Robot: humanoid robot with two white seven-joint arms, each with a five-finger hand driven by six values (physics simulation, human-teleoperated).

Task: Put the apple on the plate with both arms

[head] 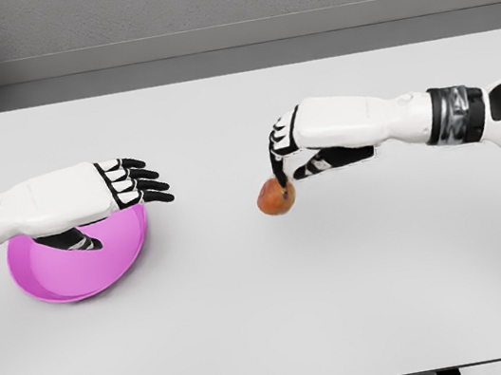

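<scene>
White table (272, 318), roundish apple (275, 197) under right robot hand (287, 164)

Right hand (287, 164) fingertips touch apple (275, 197) — plate (80, 259) apart.

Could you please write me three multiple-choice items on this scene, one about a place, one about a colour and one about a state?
1. Where is the apple?
A. On the plate
B. On the table, right of the plate
C. Under the left robot hand

2. What colour is the plate?
A. Pink
B. Green
C. White

3. What state is the left robot hand in?
A. Clenched on the apple
B. Gripping the plate's rim
C. Open, fingers extended above the plate

Answers:
1 B, the apple sits on the white table, apart from the plate, at the fingertips of the right robot hand.
2 A, the plate is bright pink.
3 C, its fingers are spread and hold nothing.
</scene>
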